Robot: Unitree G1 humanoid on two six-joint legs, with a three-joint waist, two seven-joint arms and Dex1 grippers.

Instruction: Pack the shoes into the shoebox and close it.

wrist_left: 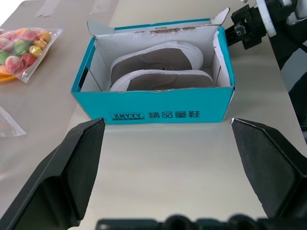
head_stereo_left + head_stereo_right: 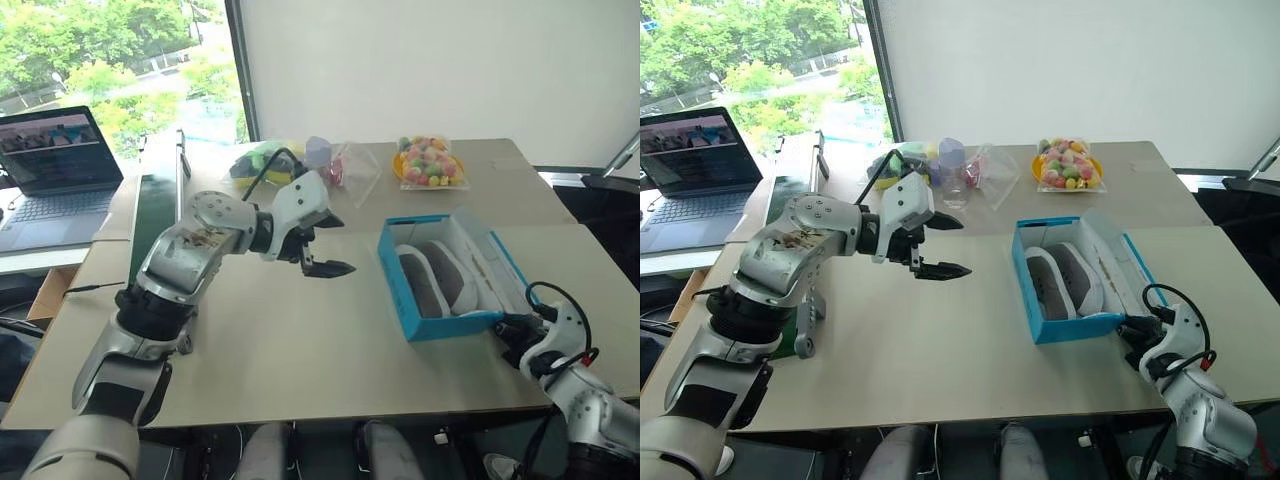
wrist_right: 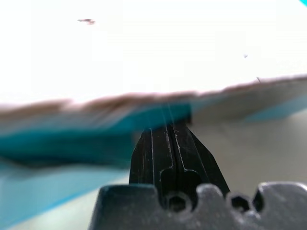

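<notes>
Shoes (image 2: 438,277) lie side by side inside the open shoebox (image 2: 440,322), turned on their sides, so I judge the packing done and the lid closing as the step in hand. The shoebox sits on the desk (image 2: 300,340) toward my right, its turquoise lettered wall facing my left arm. The lid (image 2: 500,262) hangs open along the far long side, on my right arm's side.

Right gripper (image 2: 505,328): fingers pressed together, holding nothing, low at the near right corner of the box. In the right wrist view the closed fingertips (image 3: 169,143) sit just under a blurred turquoise-and-white cardboard edge (image 3: 144,112); I cannot tell whether they touch it. To do this well, I would slide the closed fingers beneath the lid's free edge, lift in an arc about the hinge, and keep the push light so the box does not skid.

Left gripper (image 2: 318,244): fingers spread wide and empty, hovering above the desk, well apart from the box and aimed at its lettered wall. In the left wrist view both fingers (image 1: 72,167) frame the box's full length with bare desk between. I would bring this arm in to brace that wall while the lid swings over, then press the front flap down.
</notes>
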